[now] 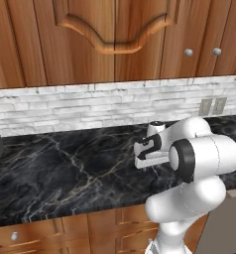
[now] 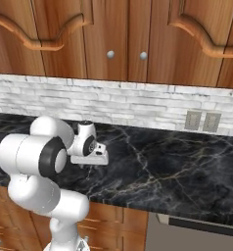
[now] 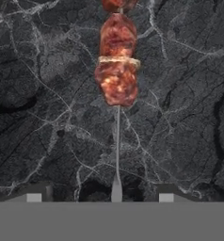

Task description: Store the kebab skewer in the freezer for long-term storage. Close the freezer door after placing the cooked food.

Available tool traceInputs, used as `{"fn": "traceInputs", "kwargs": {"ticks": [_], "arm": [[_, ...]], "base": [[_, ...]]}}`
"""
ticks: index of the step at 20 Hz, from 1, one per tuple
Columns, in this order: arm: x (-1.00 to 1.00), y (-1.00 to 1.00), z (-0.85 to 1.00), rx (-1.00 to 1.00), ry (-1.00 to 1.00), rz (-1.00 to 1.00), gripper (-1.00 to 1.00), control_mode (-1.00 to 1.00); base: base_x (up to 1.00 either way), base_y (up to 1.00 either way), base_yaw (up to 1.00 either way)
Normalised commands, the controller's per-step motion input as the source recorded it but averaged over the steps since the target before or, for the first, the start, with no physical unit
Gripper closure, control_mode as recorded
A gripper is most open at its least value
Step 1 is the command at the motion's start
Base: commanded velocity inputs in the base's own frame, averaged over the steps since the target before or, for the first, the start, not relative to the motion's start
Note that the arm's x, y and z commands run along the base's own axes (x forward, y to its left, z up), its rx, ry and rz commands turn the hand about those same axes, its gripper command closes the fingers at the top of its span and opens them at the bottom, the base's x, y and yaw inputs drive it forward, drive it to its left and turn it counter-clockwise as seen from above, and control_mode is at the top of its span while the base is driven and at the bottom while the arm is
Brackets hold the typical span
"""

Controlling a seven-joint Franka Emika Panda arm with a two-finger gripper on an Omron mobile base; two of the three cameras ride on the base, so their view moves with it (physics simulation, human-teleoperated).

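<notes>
1 light, stiff skewer flat on tabletop, best pinched at bare stick below slippery chunks, hand spread astride it, not yet gripping.

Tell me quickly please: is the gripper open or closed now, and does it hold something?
Gripper: open, holding nothing; the kebab skewer lies between its fingertips on the counter.

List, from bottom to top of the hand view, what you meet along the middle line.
Gripper fingertips, bare skewer stick, then the kebab skewer meat chunks, all over the black marble counter.
</notes>
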Motion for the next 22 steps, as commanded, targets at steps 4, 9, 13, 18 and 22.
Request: {"fn": "traceInputs", "kwargs": {"ticks": [4, 9, 13, 18, 22], "arm": [[-0.01, 0.00, -0.56, 0.01, -0.23, 0.00, 1.00, -1.00], [-0.07, 0.00, -0.43, 0.00, -0.38, -0.03, 1.00, -1.00], [-0.03, 0.01, -0.26, 0.00, -0.31, -0.03, 1.00, -1.00], [0.00, 0.03, 0.31, 0.00, -0.05, -0.01, 1.00, -1.00], [0.00, 0.35, 0.73, 0.00, 0.00, -0.06, 1.00, -1.00]], "base": [[0.00, 0.00, 0.00], [0.00, 0.00, 0.00], [0.00, 0.00, 0.00], [0.00, 0.00, 0.00], [0.00, 0.00, 0.00]]}}
